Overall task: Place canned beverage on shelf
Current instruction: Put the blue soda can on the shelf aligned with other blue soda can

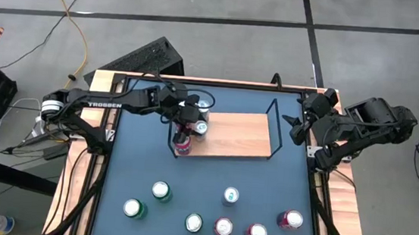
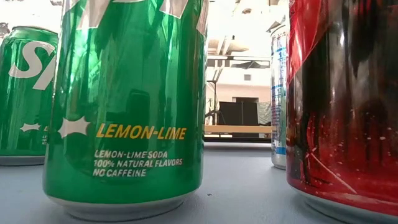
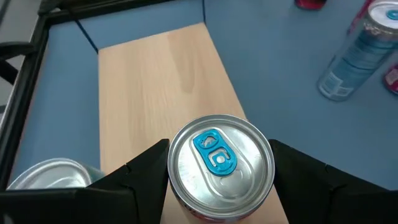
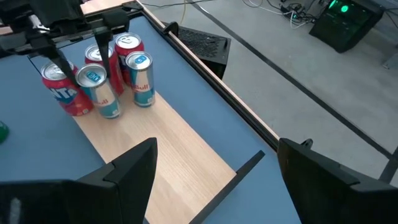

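**Holding a Can at the Left End of the Shelf**

Counting from the high view, seven cans stand loose on the front part of the dark-blue counter: two green cans, one at and one at, one blue-and-silver can, one silver-topped can whose body colour cannot be told, and three red cans at and. A further cluster of cans sits at the left end of the shelf; the right wrist view shows five there, three red and two blue-and-silver.

The left tool is positioned over that left end. Its two dark fingers stand on either side of one can, touching its sides, so the left tool is grasping this can. The can is upright over the light wood board, at the board's end, with another can's top just beside it.

The right tool rests at the right rear corner of the counter, near the right end of the shelf, with its fingers spread apart and nothing between them.

The shelf is a flat rectangular board of pale, smooth-grained wood with thin black wire frames at both ends. The held can is cylindrical, with a brushed silver lid and a blue pull tab. In the low view, the green cans have glossy metallic skins printed with "LEMON-LIME" lettering.
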Available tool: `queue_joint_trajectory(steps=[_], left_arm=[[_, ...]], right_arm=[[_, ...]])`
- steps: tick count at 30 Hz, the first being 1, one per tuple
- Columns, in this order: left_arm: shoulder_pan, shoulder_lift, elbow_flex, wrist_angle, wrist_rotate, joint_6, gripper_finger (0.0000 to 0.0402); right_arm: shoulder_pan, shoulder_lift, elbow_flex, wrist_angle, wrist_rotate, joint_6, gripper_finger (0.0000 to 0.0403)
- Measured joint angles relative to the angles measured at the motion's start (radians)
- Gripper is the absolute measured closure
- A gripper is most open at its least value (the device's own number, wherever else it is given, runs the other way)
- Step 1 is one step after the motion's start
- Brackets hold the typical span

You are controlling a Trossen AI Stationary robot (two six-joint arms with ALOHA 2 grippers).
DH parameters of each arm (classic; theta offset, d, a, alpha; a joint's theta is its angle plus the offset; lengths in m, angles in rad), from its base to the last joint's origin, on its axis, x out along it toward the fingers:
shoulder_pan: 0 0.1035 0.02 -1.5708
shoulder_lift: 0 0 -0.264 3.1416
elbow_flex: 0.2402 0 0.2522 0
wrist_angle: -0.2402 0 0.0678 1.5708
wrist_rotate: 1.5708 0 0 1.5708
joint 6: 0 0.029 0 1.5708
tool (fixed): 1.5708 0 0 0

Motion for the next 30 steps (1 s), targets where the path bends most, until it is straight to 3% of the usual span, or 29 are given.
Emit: queue_joint_trajectory(steps=[30], left_arm=[[0.001, 0.0, 0.0, -0.014, -0.015, 0.001, 0.0172]], right_arm=[[0.0, 0.0, 0.0, 0.0, -0.002, 0.0, 0.0085]])
